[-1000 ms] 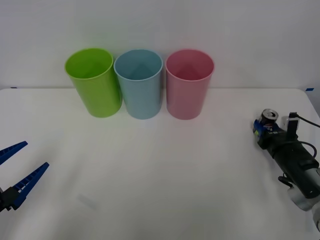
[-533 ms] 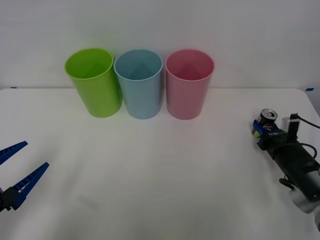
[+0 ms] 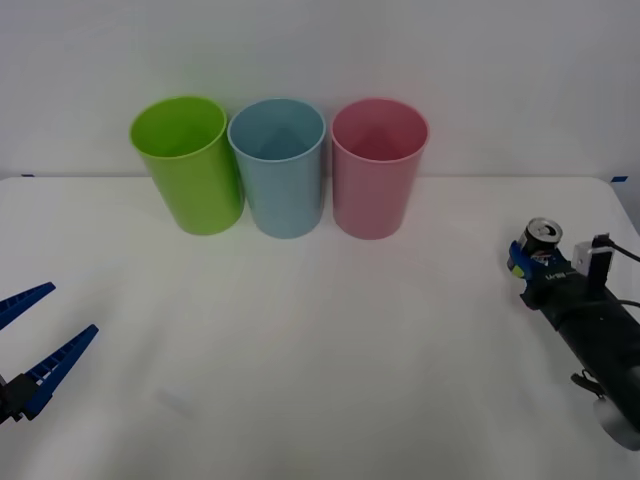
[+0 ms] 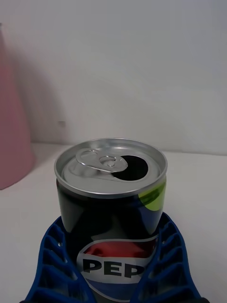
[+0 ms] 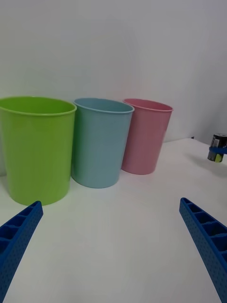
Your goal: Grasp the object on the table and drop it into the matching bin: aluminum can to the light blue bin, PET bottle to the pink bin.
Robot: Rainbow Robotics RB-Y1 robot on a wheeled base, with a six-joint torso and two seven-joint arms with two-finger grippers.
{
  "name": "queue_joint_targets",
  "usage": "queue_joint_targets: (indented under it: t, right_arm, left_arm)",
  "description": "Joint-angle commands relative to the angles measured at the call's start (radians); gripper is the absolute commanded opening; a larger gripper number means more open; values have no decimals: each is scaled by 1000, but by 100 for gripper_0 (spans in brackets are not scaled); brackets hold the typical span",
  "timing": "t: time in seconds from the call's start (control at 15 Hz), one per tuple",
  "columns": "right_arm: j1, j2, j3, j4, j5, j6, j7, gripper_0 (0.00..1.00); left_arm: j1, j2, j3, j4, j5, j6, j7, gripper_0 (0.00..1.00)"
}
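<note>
Front: my right pincer [image 3: 527, 262] is clamped on the aluminum can [image 3: 540, 240] near the bench's [image 3: 320, 350] right edge; left pincer [image 3: 35, 335] spread apart at the left edge. R wrist: blue fingers [image 4: 165, 255] hug the can upright. L wrist: light blue bin [image 5: 101, 142] stands btwn lime green bin [image 5: 35, 147] and pink bin [image 5: 145, 135], far edge.

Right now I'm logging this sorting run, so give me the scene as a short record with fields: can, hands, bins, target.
can: aluminum can, upright, opened top, near the table's right edge
right hand: right hand, blue fingers closed on the can's sides
left hand: left hand, open, raised at the left edge, idle
bins: lime green bin, light blue bin, pink bin, in a row at the back
target: light blue bin, the middle one
</note>
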Motion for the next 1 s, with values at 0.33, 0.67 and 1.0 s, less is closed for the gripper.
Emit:
queue_joint_targets:
  t: [0.33, 0.67, 1.0]
  right_arm:
    - [118, -24, 70, -206, -1, -75, -131, 0]
    - [233, -71, 133, -444, -1, -104, -261, 0]
    - [240, -107, 144, -542, 1, -174, -307, 0]
  left_arm:
    - [0, 0, 0, 0, 0, 0, 0, 100]
    - [0, 0, 0, 0, 0, 0, 0, 100]
    - [0, 0, 0, 0, 0, 0, 0, 100]
